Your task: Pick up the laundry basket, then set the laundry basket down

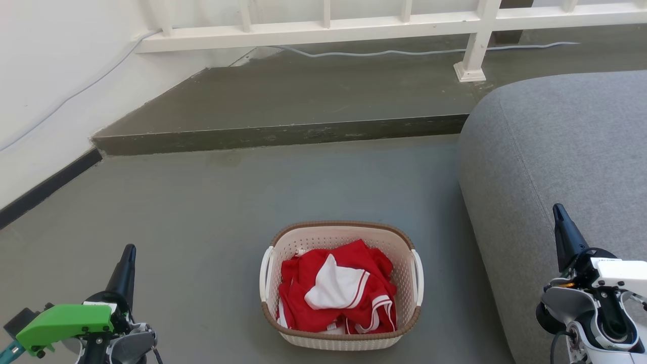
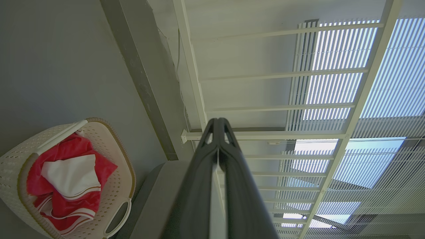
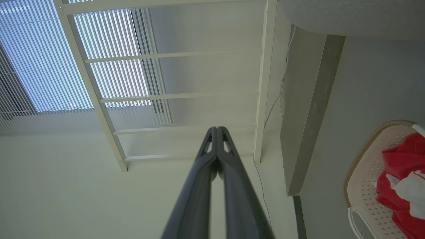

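Cream-white, the laundry basket (image 1: 338,343) is sitting between your left gripper (image 1: 130,248) and right gripper (image 1: 557,208), touching neither; both are hanging clenched, empty.

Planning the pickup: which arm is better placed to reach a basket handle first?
Left, narrowly. The left gripper, jaws shut, has bare floor between it and the near handle of the laundry basket. The right gripper, also shut, shows before the grey sofa, seemingly farther off.
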{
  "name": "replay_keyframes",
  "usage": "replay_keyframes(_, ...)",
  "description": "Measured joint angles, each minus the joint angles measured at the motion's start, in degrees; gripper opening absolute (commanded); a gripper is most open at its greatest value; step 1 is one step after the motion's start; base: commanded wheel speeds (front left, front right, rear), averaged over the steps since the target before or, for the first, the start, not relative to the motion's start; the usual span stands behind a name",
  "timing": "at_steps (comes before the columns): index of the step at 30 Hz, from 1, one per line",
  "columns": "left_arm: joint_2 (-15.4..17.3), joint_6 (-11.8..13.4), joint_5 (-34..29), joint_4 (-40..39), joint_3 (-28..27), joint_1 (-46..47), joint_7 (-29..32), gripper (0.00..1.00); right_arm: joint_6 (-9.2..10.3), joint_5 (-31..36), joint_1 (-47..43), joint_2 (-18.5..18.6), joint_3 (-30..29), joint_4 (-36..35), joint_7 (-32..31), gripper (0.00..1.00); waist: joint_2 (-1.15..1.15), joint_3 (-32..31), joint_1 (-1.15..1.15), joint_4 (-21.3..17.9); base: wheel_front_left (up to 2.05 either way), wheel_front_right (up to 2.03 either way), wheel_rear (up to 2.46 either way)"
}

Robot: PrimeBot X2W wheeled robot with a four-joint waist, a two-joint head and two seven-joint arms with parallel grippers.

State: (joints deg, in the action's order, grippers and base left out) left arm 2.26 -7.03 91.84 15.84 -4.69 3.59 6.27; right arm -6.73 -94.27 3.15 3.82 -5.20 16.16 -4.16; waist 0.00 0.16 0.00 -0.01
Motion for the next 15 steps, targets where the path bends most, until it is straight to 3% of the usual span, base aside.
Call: replay_keyframes(15,0.0,0.0,0.0,-0.01,0.0,0.0,0.0,0.0,0.0,0.0,0.0,-0.02,-0.03,-0.02,0.0,0.0,0.0,0.01,0.0,0.0,0.0,0.0,0.0)
